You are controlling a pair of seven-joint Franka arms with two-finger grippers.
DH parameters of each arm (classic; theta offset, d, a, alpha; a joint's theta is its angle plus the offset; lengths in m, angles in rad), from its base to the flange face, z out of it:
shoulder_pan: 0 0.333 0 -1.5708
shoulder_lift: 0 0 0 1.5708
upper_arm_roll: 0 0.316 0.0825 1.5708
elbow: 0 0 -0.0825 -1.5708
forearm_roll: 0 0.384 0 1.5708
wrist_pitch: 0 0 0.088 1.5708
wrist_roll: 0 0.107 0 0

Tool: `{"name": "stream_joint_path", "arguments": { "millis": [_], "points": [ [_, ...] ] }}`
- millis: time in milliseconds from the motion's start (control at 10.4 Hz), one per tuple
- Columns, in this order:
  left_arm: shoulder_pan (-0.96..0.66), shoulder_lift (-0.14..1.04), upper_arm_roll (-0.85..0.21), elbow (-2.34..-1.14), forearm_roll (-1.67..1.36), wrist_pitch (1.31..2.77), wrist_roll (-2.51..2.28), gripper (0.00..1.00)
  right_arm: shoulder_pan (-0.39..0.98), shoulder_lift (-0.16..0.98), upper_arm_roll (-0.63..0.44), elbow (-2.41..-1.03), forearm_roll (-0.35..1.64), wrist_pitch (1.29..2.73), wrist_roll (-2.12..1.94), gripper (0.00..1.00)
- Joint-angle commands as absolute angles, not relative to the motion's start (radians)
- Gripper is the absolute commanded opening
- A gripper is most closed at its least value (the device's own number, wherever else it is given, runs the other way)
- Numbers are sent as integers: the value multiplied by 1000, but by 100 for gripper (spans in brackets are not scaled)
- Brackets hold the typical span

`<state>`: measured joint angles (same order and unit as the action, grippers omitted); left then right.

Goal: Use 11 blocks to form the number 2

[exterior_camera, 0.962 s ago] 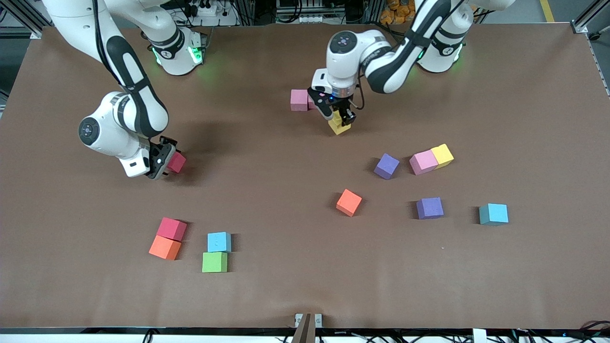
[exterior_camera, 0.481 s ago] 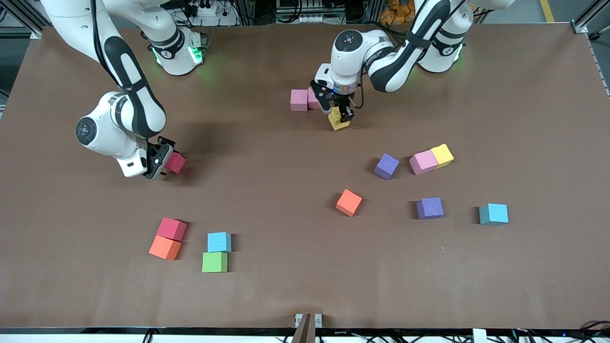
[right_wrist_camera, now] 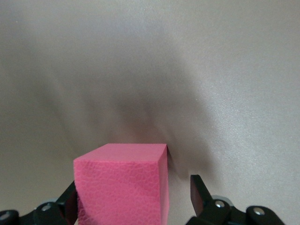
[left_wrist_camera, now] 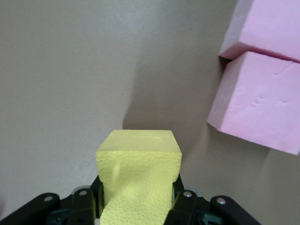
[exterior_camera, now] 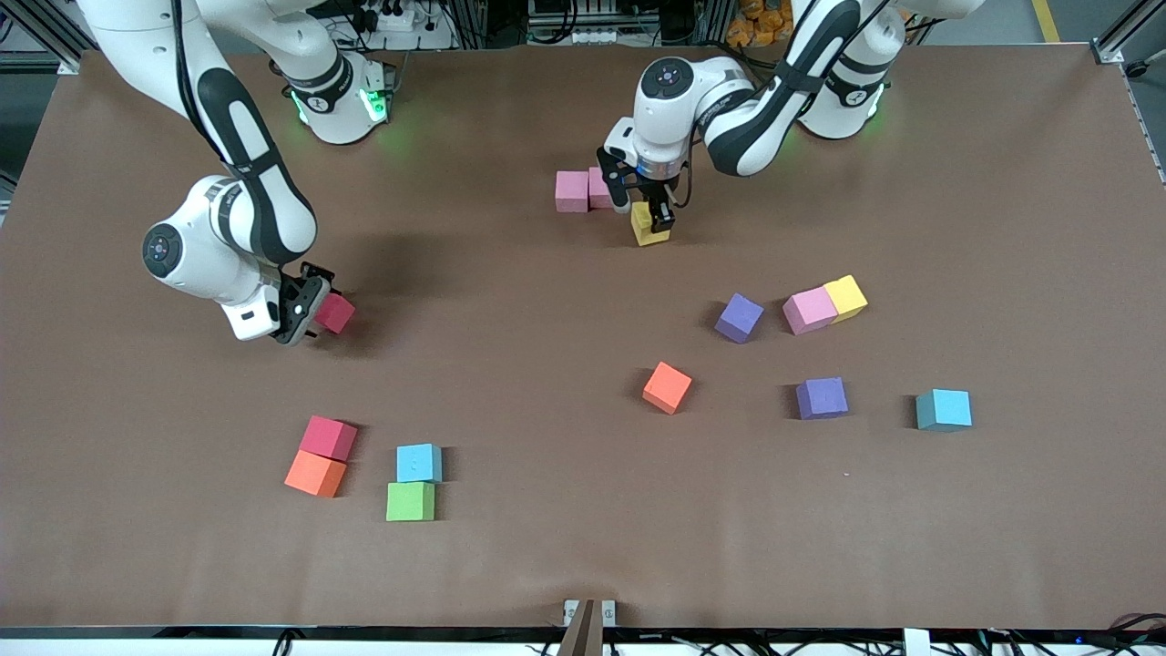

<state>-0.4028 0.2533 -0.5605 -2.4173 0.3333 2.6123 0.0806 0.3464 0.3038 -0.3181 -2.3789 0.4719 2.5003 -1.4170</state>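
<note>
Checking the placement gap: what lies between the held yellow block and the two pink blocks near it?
Only bare table, seen in the left wrist view: the yellow block in the left gripper stands apart from the pink blocks.

A wide brown table cover (exterior_camera: 911, 547) is filling almost the whole front view, matte and slightly wrinkled. Along the top edge, aluminium frame bars (exterior_camera: 1125, 32), black cables (exterior_camera: 565, 23) and a power strip (exterior_camera: 396, 18) are showing. A grey floor with a yellow line (exterior_camera: 1045, 20) is lying in the corner.
</note>
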Motion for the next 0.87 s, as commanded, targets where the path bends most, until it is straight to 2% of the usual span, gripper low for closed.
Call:
{"name": "stream_joint_path", "arguments": {
  "millis": [0,192,289,577,673,770],
  "points": [
    [-428,245,-566,-2434,354,2625,84,29,336,268,-310,-2379,497,2447,-1411,96],
    [-442,250,-568,-2442,356,2625,92,29,337,264,-311,-2378,497,2445,-1407,91],
    [-442,250,-568,-2447,356,2625,109,29,337,264,-311,-2375,497,2445,-1408,80],
    [-443,249,-569,-2456,356,2625,115,29,339,262,-311,-2364,495,2445,-1407,33],
    [-443,249,-574,-2459,356,2625,115,29,341,262,-311,-2353,495,2444,-1405,25],
    [-443,249,-584,-2462,356,2625,118,29,342,262,-311,-2327,495,2421,-1405,22]
  ]
}}
